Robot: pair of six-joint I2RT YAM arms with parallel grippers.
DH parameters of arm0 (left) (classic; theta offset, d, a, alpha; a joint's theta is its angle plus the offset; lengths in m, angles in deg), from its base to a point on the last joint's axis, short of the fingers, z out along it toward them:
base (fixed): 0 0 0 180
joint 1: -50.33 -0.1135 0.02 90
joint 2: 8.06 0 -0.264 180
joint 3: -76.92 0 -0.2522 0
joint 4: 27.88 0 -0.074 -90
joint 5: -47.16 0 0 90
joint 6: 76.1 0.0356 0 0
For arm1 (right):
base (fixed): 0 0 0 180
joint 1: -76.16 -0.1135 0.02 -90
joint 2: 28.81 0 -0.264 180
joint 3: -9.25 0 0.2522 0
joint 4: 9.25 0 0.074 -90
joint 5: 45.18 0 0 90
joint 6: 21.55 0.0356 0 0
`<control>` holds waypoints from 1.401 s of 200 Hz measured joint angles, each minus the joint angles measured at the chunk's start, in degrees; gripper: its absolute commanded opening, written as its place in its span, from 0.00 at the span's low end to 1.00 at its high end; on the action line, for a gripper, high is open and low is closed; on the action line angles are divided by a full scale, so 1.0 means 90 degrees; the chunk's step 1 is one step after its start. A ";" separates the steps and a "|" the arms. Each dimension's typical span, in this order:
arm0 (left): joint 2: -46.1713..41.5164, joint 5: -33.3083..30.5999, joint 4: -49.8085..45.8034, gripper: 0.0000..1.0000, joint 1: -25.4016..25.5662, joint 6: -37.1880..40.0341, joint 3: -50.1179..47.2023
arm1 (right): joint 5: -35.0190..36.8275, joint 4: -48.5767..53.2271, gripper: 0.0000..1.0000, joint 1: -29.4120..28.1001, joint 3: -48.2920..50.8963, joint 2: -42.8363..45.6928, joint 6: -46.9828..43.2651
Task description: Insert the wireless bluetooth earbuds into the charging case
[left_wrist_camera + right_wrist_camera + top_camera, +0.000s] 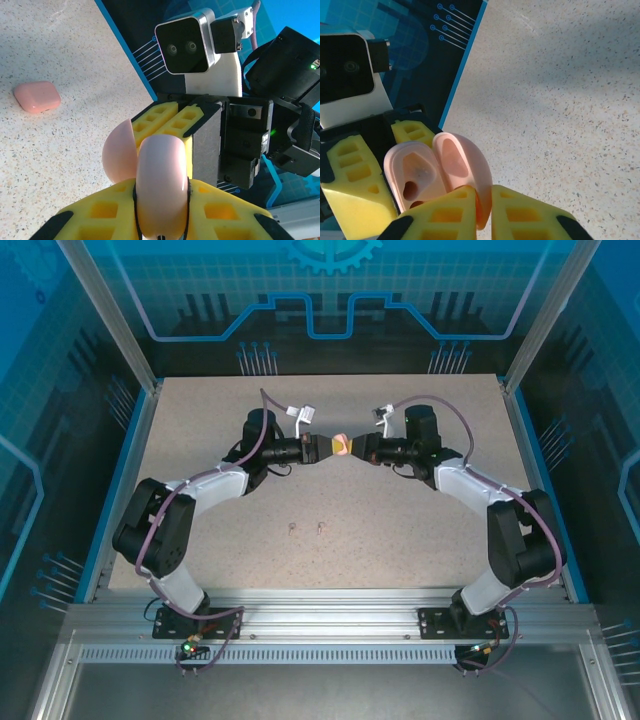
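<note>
Jaws of left gripper (328, 448) clamp charging case (342, 447) by its base, above table (420, 540) at centre-far. Case hinged open, cavities showing in right wrist view. Right gripper (357, 449) pinches lid. Two earbuds (291, 530) lie nearer, side by side, long axes roughly near-far.

Speckled beige table (400, 530), blue circuit-print walls (200, 290) — alu frame (330, 625)

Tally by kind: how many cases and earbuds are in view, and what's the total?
Pink charging cases: 2, the open case held up and the closed case lying on the table.
Earbuds: 2, loose on the table.
Total: 4.
</note>
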 measured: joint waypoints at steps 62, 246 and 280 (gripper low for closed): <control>0.0000 -0.0024 0.0061 0.25 0.0000 -0.0012 -0.0066 | 0.0039 0.0228 0.00 -0.0002 -0.0073 -0.0010 -0.0112; -0.0170 0.0376 -0.5586 0.99 -0.0656 0.3534 0.2676 | 0.2006 0.3441 0.00 0.0199 -0.1591 0.0182 -0.3546; 0.0811 0.0828 -0.7040 0.93 -0.0653 0.4352 0.3781 | 0.2113 0.3942 0.00 0.0049 -0.1957 -0.0041 -0.4415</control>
